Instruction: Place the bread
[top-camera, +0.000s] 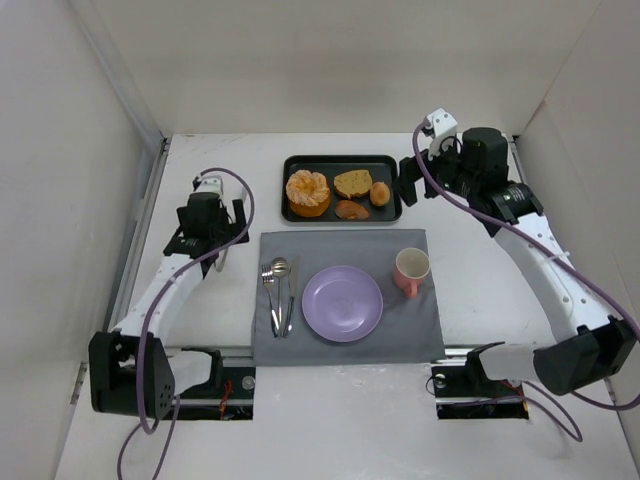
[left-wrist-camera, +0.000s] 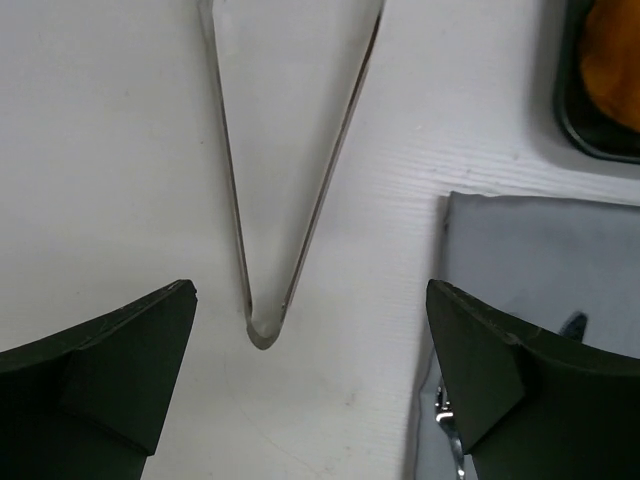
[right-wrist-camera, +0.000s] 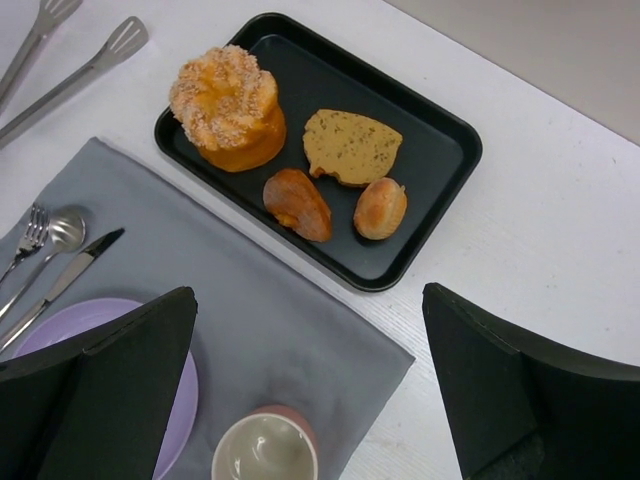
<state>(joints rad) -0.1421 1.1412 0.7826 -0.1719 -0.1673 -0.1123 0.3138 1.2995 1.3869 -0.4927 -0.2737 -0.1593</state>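
Note:
The bread is a small round golden-brown bun lying at the right end of the black tray, beside a brown bread slice. In the right wrist view the bun lies near the tray's near-right corner. My right gripper is open and empty, held above the table just right of the tray; in its own view the jaws stand wide apart. My left gripper is open and empty over the table left of the placemat, and its own view shows metal tongs ahead of it.
The tray also holds a large orange ridged pastry and a small oblong pastry. A grey placemat carries a purple plate, a pink mug and cutlery. The tongs lie left of the tray. White walls surround the table.

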